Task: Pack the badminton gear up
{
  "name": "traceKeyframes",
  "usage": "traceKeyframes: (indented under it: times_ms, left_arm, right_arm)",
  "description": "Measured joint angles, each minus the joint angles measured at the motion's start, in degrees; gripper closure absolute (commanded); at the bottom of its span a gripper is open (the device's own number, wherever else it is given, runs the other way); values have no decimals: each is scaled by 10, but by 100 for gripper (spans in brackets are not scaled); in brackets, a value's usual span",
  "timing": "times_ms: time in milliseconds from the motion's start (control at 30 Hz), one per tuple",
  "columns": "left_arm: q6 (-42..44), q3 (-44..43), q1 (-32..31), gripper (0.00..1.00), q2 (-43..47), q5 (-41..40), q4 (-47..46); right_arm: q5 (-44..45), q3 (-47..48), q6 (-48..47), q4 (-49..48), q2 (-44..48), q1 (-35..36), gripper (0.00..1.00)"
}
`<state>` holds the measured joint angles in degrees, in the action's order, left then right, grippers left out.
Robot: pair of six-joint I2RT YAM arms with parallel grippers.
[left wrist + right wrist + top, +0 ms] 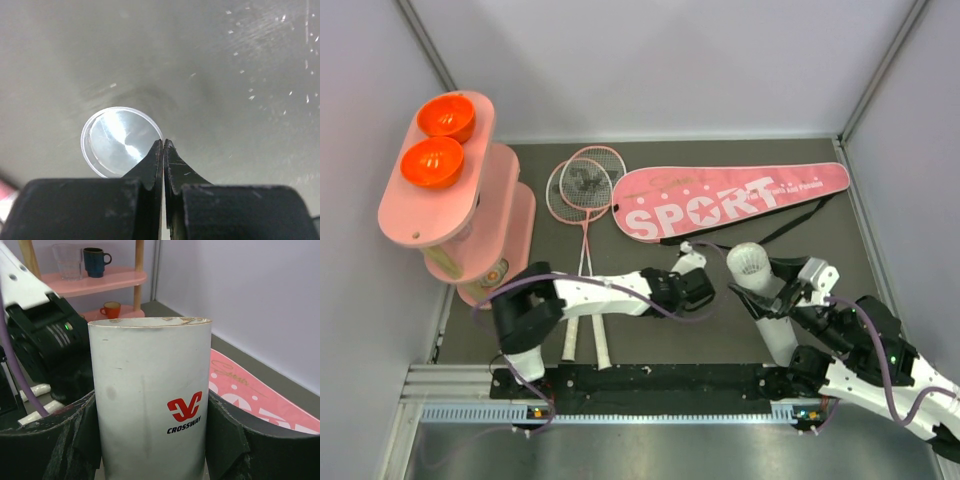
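Red CROSSWAY logo on cardboard tube

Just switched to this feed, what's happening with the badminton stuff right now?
The right gripper holds the white cardboard tube upright, with what looks like a shuttlecock at its open top. The left gripper is shut, its tips pinching the rim of a clear round lid just off the table. The two rackets and the pink SPORT bag lie flat farther back, not yet packed.
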<state>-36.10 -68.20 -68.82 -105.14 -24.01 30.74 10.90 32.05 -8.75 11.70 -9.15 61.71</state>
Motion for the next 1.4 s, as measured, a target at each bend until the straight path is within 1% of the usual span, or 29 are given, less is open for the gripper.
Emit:
traceKeyframes:
  times_ms: [133, 233, 333, 433, 533, 667, 800, 900, 1067, 1400]
  left_arm:
    - [0, 68, 27, 100, 128, 5, -3]
    - [6, 104, 72, 100, 266, 23, -15]
    - [33, 113, 118, 100, 401, 50, -42]
    - [82, 113, 144, 100, 526, 114, -92]
    - [135, 91, 148, 100, 602, 196, -112]
    - [189, 35, 148, 100, 602, 298, -114]
    - [227, 31, 148, 100, 579, 380, -98]
    - [250, 27, 148, 100, 556, 422, -70]
    - [269, 27, 148, 100, 542, 473, -37]
    - [277, 27, 148, 100, 526, 529, -33]
  right_arm:
    - [0, 0, 0, -2, -5, 0, 64]
    - [0, 0, 0, -5, -12, 0, 64]
    - [-1, 0, -1, -14, -31, 0, 64]
    - [-9, 0, -2, -28, -62, 0, 65]
    - [-32, 7, -7, -37, -111, 0, 66]
    - [-81, 27, -26, -39, -211, 0, 66]
    - [-132, 49, -53, -28, -299, 0, 66]
    - [-161, 64, -69, -20, -336, 0, 66]
    - [-192, 75, -84, -29, -345, 0, 66]
    - [-212, 75, -91, -43, -342, 0, 66]
